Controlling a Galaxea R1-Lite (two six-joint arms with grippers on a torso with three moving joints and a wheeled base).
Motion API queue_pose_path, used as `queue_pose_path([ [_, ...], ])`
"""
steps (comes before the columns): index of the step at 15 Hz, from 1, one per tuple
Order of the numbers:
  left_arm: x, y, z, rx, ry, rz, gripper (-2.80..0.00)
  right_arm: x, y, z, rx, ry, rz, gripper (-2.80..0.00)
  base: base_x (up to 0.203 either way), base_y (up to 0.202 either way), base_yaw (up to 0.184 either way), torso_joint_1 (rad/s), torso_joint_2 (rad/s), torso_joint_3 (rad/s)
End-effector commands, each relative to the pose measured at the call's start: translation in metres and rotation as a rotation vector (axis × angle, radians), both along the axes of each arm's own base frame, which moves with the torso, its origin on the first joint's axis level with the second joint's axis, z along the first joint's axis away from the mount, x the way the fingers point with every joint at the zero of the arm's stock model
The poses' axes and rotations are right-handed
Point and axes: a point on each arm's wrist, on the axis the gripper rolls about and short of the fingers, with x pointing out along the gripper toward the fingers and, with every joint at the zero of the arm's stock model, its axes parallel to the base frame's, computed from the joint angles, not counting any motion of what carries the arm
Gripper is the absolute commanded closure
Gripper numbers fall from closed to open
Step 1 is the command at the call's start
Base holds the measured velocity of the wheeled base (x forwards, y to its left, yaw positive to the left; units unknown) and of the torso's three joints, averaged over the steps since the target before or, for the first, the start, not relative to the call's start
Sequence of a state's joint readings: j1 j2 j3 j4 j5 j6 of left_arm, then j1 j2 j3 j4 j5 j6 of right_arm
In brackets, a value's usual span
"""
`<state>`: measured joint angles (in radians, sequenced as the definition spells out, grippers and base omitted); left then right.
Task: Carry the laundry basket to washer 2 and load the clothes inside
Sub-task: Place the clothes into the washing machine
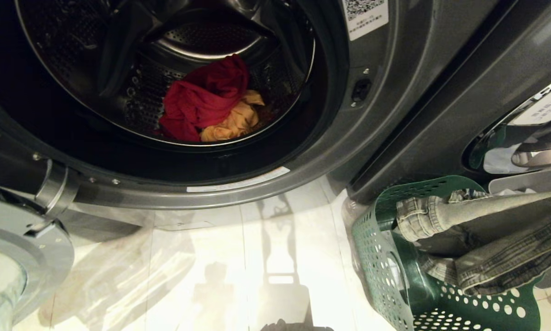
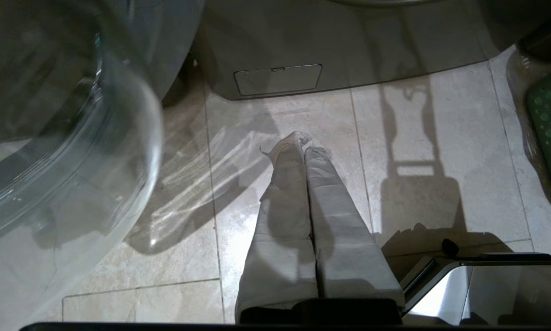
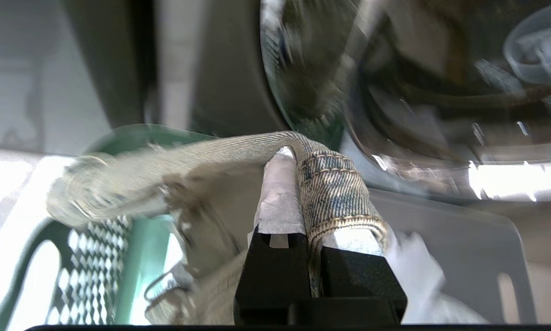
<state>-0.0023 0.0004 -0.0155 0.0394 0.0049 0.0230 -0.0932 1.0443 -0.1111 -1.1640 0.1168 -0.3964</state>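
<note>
The washer stands open with a red garment and a yellow garment lying in its drum. A green perforated laundry basket sits on the floor at the right. Grey-blue jeans hang lifted above the basket. My right gripper is shut on the jeans, whose hem wraps over one finger; the rest of the fabric trails toward the basket. My left gripper hangs shut over the floor tiles, holding nothing.
The washer's glass door swings open at the left, close to my left arm. A second machine stands behind the basket at the right. Pale floor tiles lie in front of the washer.
</note>
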Motion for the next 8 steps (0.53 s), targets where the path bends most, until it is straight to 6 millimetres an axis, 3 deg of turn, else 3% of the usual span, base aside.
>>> queue_pose_path([
  [1,0.0,0.0,-0.0001,0.0,0.0,-0.001,0.0,-0.0003,0.0003,-0.0005,-0.005,-0.001,0.005,0.0,0.002,-0.007,0.104,0.005,0.0,0.002],
  [8,0.0,0.0,-0.0001,0.0,0.0,0.002,0.0,-0.0008,0.0008,-0.0009,-0.011,-0.001,0.011,0.0,0.0,-0.009,0.171,0.002,0.0,0.003],
])
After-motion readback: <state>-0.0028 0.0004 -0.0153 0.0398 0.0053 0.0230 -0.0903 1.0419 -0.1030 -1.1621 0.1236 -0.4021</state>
